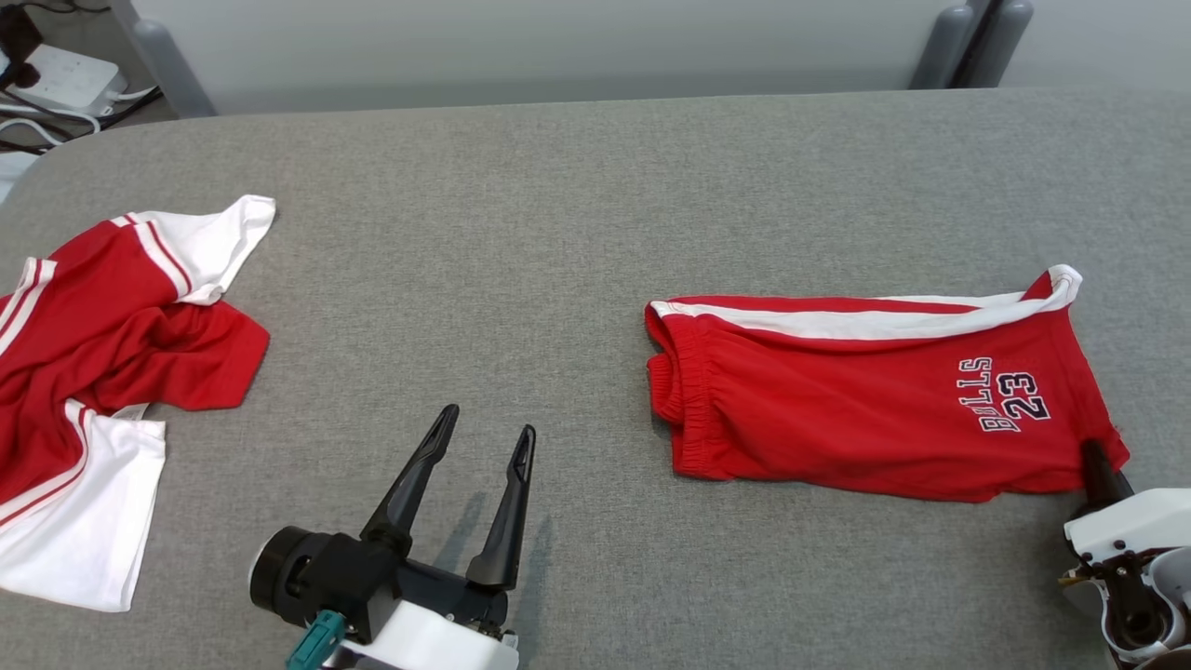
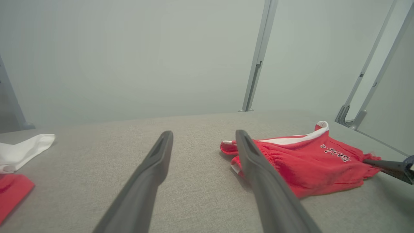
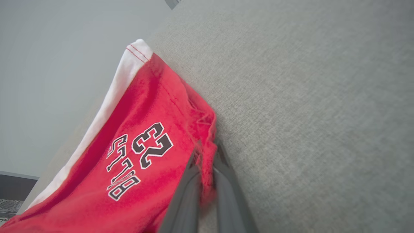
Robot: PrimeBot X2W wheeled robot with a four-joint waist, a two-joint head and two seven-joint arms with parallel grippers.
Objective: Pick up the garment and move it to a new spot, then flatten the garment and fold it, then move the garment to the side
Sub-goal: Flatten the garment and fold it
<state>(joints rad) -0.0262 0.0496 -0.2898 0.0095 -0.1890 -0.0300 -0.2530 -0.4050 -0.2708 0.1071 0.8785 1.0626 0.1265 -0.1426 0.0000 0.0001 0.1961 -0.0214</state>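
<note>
The garment is a pair of red shorts with a white side stripe and "BULLS 23" print, folded in half on the right of the grey table. My right gripper is shut on the garment's near right hem corner; in the right wrist view red cloth is pinched between the two dark fingers. My left gripper stands open over bare table, left of the shorts' waistband, holding nothing. In the left wrist view its fingers frame the table, with the shorts to the right.
A crumpled red and white shirt lies at the table's left edge. Cables and a white power strip sit beyond the far left corner. Grey frame posts stand behind the table against a pale wall.
</note>
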